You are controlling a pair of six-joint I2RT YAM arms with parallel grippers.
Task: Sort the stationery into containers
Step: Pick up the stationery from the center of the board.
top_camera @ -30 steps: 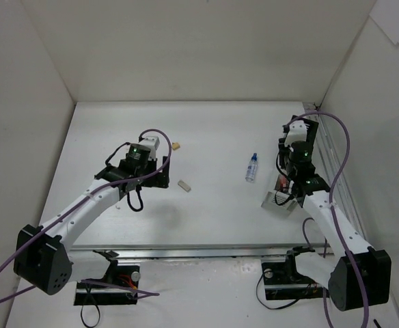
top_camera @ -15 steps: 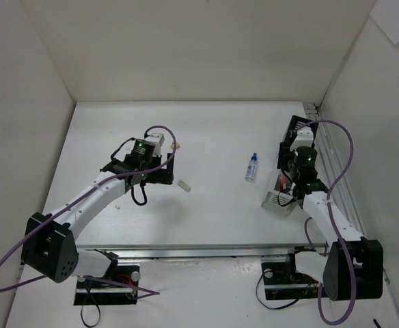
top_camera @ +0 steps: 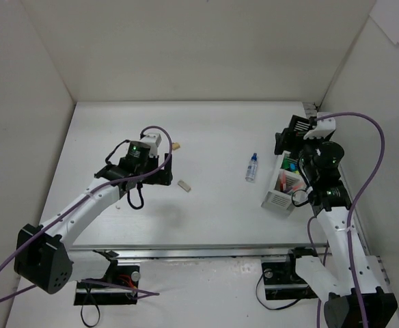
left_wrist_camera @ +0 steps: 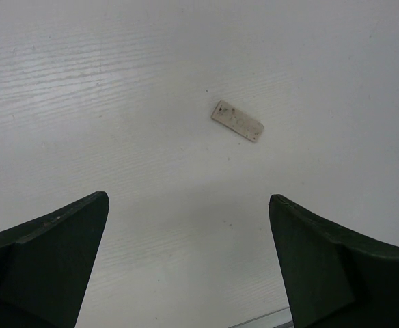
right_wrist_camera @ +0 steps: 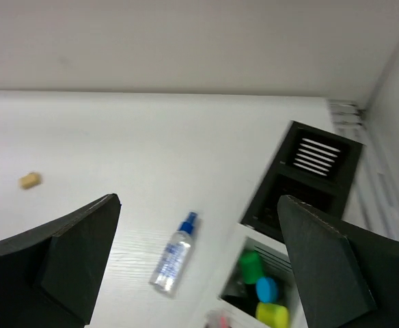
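Observation:
A white eraser lies flat on the table, just right of my left gripper. In the left wrist view that eraser sits ahead of the open, empty left gripper. A tan eraser lies farther back. The clear blue-capped glue bottle lies on its side left of the organizer. My right gripper hangs high above the organizer's black far section. In the right wrist view the right gripper is open and empty, above the bottle and the organizer.
Green, blue and yellow highlighter caps stand in a white compartment. Pink and orange pens fill the nearest one. The enclosure's right wall runs close beside the organizer. A metal rail crosses the near table edge.
My right gripper has opened, risen and drawn back from low over the organizer, uncovering its white compartments. The left arm swung slightly right and returned, its jaws still wide.

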